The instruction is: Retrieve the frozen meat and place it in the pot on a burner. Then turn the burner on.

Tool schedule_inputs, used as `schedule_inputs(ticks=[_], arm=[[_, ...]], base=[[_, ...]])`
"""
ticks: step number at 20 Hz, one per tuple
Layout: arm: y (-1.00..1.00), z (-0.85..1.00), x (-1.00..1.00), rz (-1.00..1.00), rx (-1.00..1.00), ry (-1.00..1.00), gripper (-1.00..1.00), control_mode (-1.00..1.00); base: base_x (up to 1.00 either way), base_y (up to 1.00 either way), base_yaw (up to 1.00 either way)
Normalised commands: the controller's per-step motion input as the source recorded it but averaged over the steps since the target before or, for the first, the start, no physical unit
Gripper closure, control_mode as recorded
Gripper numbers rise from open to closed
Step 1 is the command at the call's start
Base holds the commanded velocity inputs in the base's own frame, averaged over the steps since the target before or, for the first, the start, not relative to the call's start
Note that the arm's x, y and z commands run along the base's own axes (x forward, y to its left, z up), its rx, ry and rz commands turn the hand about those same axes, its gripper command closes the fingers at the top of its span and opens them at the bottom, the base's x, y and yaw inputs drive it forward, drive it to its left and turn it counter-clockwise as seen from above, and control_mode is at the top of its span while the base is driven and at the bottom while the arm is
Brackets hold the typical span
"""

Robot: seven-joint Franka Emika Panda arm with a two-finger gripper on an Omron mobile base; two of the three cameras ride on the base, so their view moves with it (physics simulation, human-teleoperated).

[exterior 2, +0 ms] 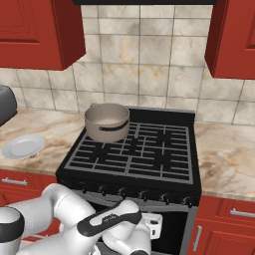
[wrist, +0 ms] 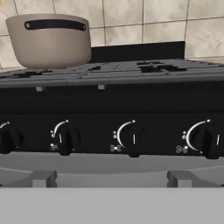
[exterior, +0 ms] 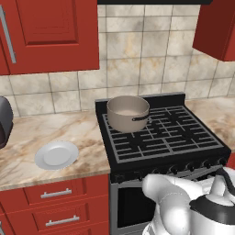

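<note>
The gripper is hanging with jaws wide apart and empty before the stove knobs [wrist: 132,139], the pot [exterior: 128,112] sitting up and left of it (frozen meat nowhere seen, probably stiff, slippery, best pinched across its thin edges).

You are looking at a glossy white arm [exterior: 172,195] of rounded, bulbous links. A dark grey band rings one joint, and a long black curved strip runs along another link [exterior 2: 110,217]. A small white ribbed block sits beside it.
</note>
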Motion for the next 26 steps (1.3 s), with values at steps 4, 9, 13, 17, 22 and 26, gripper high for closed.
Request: schedule_inputs(ticks=[4, 9, 13, 17, 22, 26], arm=[[0.15, 0.00, -0.18, 0.04, 0.00, -0.12, -1.00, -1.00], [0.22, 0.00, -0.04, 0.00, 0.00, -0.06, -1.00, -1.00], [0.12, 0.00, 0.00, 0.00, 0.00, -0.01, -1.00, -1.00], [0.09, 0.00, 0.00, 0.00, 0.00, 0.00, -1.00, -1.00], [0.12, 0.00, 0.00, 0.00, 0.00, 0.00, -1.00, -1.00], [0.15, 0.00, 0.00, 0.00, 0.00, 0.00, -1.00, -1.00]], base=[[0.00, 0.00, 0.00], [0.00, 0.00, 0.00], [0.00, 0.00, 0.00], [0.00, 0.00, 0.00], [0.00, 0.00, 0.00], [0.00, 0.00, 0.00]])
